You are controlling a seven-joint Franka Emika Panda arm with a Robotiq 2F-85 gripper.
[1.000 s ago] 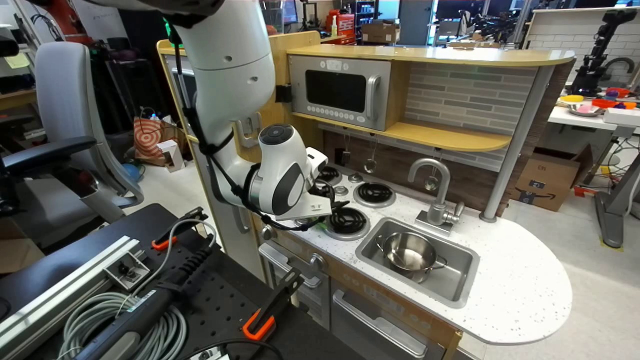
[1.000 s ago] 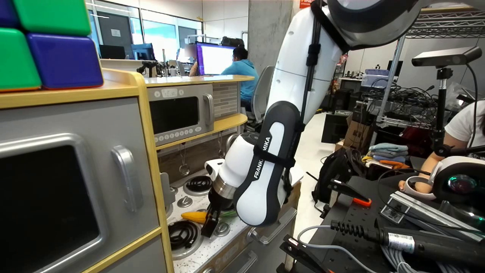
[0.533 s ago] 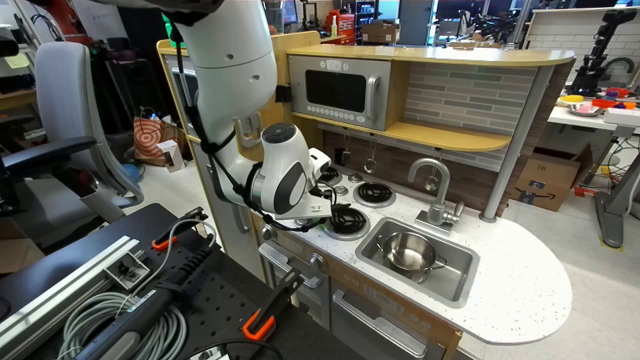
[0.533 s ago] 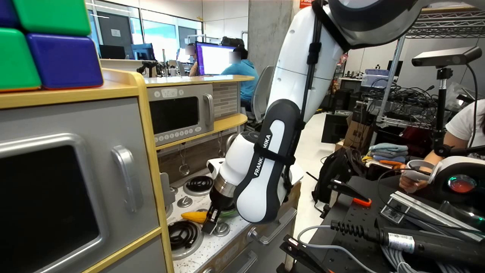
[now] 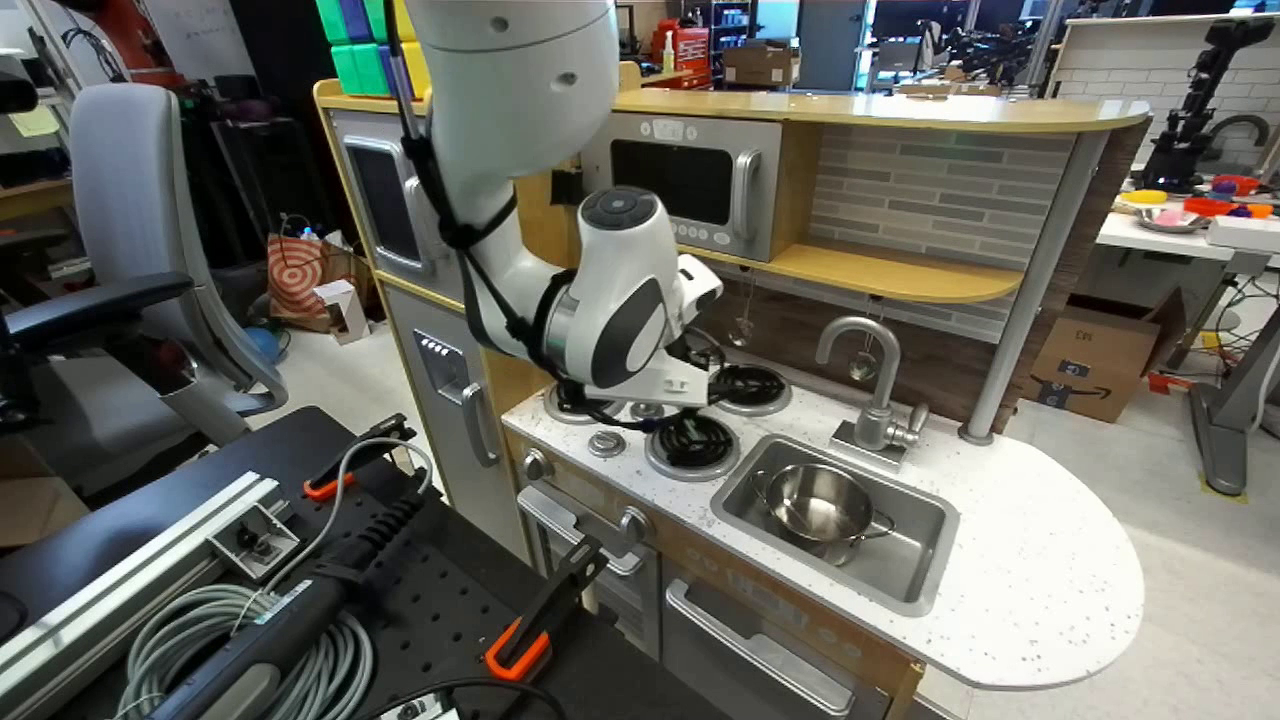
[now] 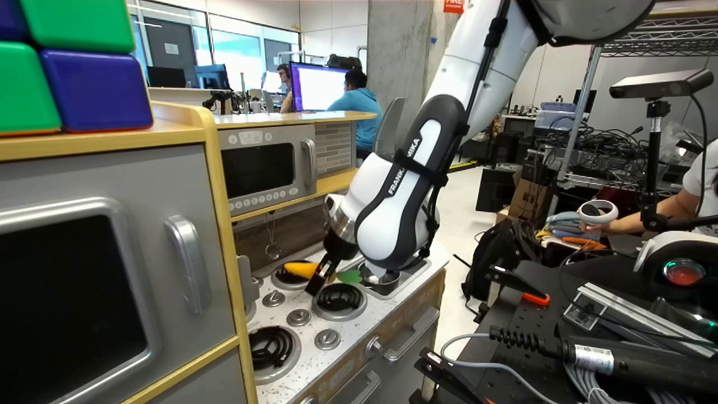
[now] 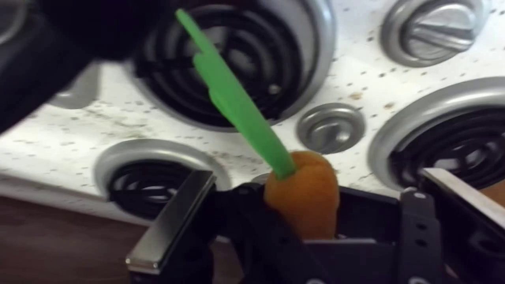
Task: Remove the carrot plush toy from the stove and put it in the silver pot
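The carrot plush toy [image 6: 300, 270], yellow-orange with a green top, hangs above the stove [image 6: 307, 357]. My gripper [image 6: 317, 282] is shut around its body. Close up in the wrist view, the carrot's orange end [image 7: 305, 197] pokes out between the dark fingers, its green leaves slanting up and left over a burner. The robot's hand hides the toy in an exterior view where the silver pot [image 5: 820, 503] shows whole, upright in the sink [image 5: 938, 560]. That pot looks empty, and the gripper is above the burners, to one side of it.
A faucet [image 5: 878, 390] rises behind the sink. The microwave [image 5: 680, 180] and a yellow shelf [image 5: 900, 272] overhang the back of the counter. Knobs [image 6: 327, 339] stick up between the burners. A tall cabinet [image 6: 112, 269] flanks the stove.
My gripper has shut on the carrot, which lay on the stove among the burners. Both have risen off the surface and shifted toward the sink side.
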